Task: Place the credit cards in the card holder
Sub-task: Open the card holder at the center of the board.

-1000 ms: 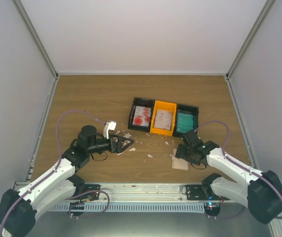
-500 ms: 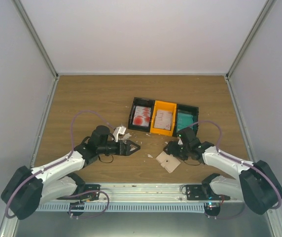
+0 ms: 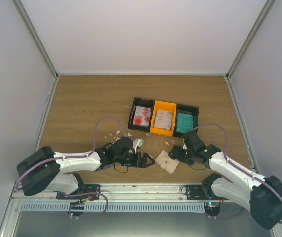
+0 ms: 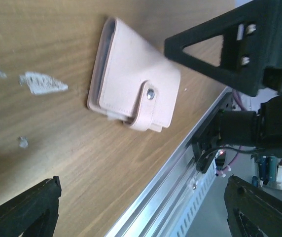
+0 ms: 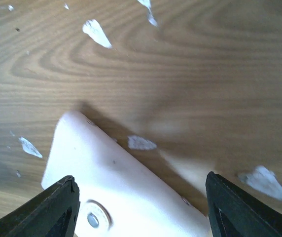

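Observation:
The beige card holder (image 3: 166, 161) lies shut on the table near the front edge, its snap tab fastened. It shows in the left wrist view (image 4: 136, 81) and the right wrist view (image 5: 114, 185). My left gripper (image 3: 149, 160) is open and empty, just left of the holder (image 4: 141, 202). My right gripper (image 3: 176, 154) is open right over the holder's right end, its jaws straddling it (image 5: 140, 197). White cards with red marks (image 3: 142, 116), grey-beige cards (image 3: 163, 119) and teal cards (image 3: 186, 121) lie in three bins.
The bins stand side by side behind the holder: black (image 3: 133, 112), orange (image 3: 155, 129), black (image 3: 196, 111). Small white scraps (image 3: 124, 134) lie scattered on the wood, also near the holder (image 5: 96, 33). The metal front rail (image 4: 180, 173) runs close by.
My left arm has stretched right and down, bringing its gripper next to the card holder. The holder has slid left from where it lay. The right gripper has followed it.

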You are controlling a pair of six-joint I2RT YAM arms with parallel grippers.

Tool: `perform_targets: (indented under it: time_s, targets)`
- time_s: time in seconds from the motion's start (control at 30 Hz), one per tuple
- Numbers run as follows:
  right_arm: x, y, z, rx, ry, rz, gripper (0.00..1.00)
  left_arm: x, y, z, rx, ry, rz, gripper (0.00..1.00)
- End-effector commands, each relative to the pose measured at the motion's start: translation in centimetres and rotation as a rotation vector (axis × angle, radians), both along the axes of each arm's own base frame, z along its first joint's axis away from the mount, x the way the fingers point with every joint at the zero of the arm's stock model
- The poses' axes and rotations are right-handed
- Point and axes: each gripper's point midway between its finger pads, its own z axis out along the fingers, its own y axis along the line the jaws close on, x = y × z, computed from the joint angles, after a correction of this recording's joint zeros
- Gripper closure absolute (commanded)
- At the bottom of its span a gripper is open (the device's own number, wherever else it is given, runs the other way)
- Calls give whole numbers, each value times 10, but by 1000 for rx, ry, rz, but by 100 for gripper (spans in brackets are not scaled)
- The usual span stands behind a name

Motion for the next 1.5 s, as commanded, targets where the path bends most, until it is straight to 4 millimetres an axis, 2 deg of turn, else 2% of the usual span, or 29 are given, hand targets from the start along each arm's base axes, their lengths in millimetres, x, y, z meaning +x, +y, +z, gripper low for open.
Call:
perform_targets:
  time_s: [0.0, 0.1, 0.27, 0.47, 0.63, 0.83, 1.03, 1.2, 1.33, 1.4, 1.47]
  targets:
    - [-31, -17, -14, -81, 98, -1, 30, 3, -20, 3, -17, -4, 61, 9]
    - [-43, -4, -15, -29, 133, 42, 34, -6, -24, -10, 17, 33, 58, 12]
    - [-52, 28, -11, 136, 159, 121, 43, -14, -23, -26, 59, 79, 63, 25]
    - [-47, 47, -5, 241, 138, 154, 45, -3, -18, -34, 112, 59, 122, 37]
    - [-35, 49, -7, 226, 65, 175, 44, 15, -17, -42, 204, -16, 154, 53]
    - [-24, 40, -18, 116, 13, 216, 44, 30, -15, -55, 282, -61, 182, 59]
    - [-21, 50, -12, 131, -14, 298, 43, 36, -7, -65, 326, -58, 173, 68]
    - [-5, 49, -6, 94, -75, 289, 39, 43, 8, -77, 368, -57, 190, 70]
    - [13, 30, -20, -37, -108, 230, 37, 45, 21, -86, 401, -49, 194, 71]
    - [16, 32, -24, -36, -94, 244, 37, 45, 25, -89, 411, -42, 188, 72]
    - [15, 42, -25, 17, -79, 277, 37, 44, 26, -94, 418, -32, 176, 72]
